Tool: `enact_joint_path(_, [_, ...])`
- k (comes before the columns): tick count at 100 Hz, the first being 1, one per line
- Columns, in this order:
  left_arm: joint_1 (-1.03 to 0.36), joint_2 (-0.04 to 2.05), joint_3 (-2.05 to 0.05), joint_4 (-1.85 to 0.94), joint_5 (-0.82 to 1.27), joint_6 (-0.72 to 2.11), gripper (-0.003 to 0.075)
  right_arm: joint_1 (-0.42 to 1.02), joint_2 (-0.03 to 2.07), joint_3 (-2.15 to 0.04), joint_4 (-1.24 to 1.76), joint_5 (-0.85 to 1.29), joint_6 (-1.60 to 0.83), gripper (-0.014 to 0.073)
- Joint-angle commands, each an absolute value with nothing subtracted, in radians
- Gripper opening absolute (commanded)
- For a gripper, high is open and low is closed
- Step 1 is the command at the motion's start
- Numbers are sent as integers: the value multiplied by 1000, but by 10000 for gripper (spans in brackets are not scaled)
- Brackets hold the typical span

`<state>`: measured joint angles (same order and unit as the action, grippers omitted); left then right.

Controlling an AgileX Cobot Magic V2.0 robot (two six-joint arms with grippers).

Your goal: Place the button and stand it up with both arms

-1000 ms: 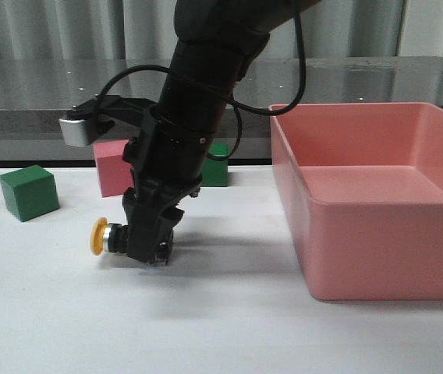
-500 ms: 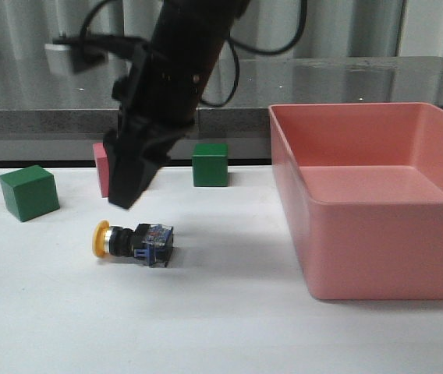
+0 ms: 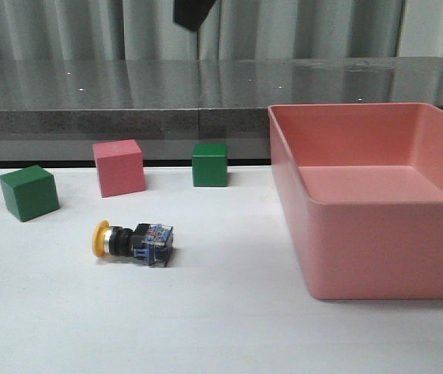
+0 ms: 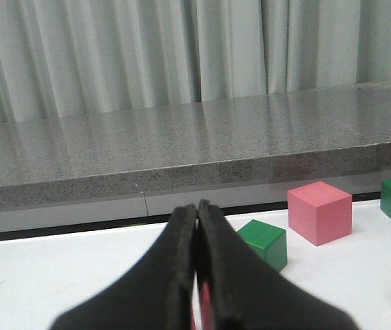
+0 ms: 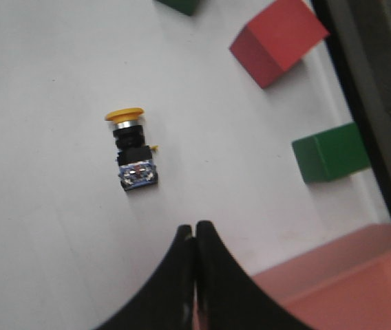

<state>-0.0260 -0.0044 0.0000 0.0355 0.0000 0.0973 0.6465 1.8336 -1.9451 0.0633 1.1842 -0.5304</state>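
**A:** Where is the button (image 3: pixel 132 241)?

**B:** Lying on its side on the white surface (image 3: pixel 206 327), yellow cap pointing toward the green cube (image 3: pixel 29 192) at the left, clear-blue base toward the pink bin (image 3: pixel 370 199). Nothing touches it. The pink cube (image 3: pixel 118 167) and the second green cube (image 3: pixel 210 164) sit behind it, apart.

**A:** And the pincers?

**B:** Both closed with nothing in them. The right pincer (image 5: pixel 194 230) hangs high above, looking down on the button; the left pincer (image 4: pixel 197 210) has its fingers pressed together, well above the surface.

**A:** So which step?

**B:** I judge the placing is done; the standing is not.

**A:** Next move?

**B:** Probably a pincer must open, grip the black body, and tip it onto the square base, perhaps with the other steadying. The round body may roll.
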Motion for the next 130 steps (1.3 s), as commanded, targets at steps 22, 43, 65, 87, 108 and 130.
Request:
enact_joint_path(22, [-23, -35, 45, 29, -76, 88, -20, 550, 1509, -1776, -148, 1132, -244, -60])
enact_joint_path(43, [-23, -35, 45, 29, -76, 88, -20, 497, 1231, -1443, -239, 1005, -110, -60])
enact_joint_path(65, [-23, -35, 45, -67, -93, 88, -20, 401, 940, -1109, -314, 821, 48, -60])
enact_joint_path(87, [-23, -35, 45, -413, -136, 88, -20, 314, 678, -845, -328, 671, 74, -60])
enact_joint_path(108, [-23, -35, 34, -489, -105, 88, -20, 268, 480, -670, -337, 560, 76, -60])
enact_joint_path(130, [-23, -3, -73, -502, 130, 102, -20, 256, 326, -554, -387, 541, 76, -60])
